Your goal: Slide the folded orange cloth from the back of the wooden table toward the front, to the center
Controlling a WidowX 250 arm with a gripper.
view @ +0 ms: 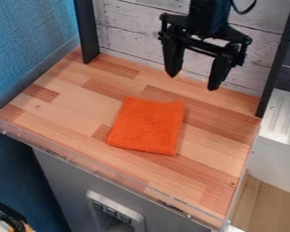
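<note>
Robot arm, one, at 1 o'clock: black, lower section blocky. Cable, one: thin, black, curved in a loop, at the arm's 2 o'clock side. Gripper, one: black, with a straight crossbar, angular jointed linkages and knobby outer corners. Fingers, two: black, long, tapering to narrow, blunt ends at 6 o'clock.

Toy-kitchen setup, wood-look counter, plank-patterned backing, grey cabinet front (blue partition alongside)
</note>
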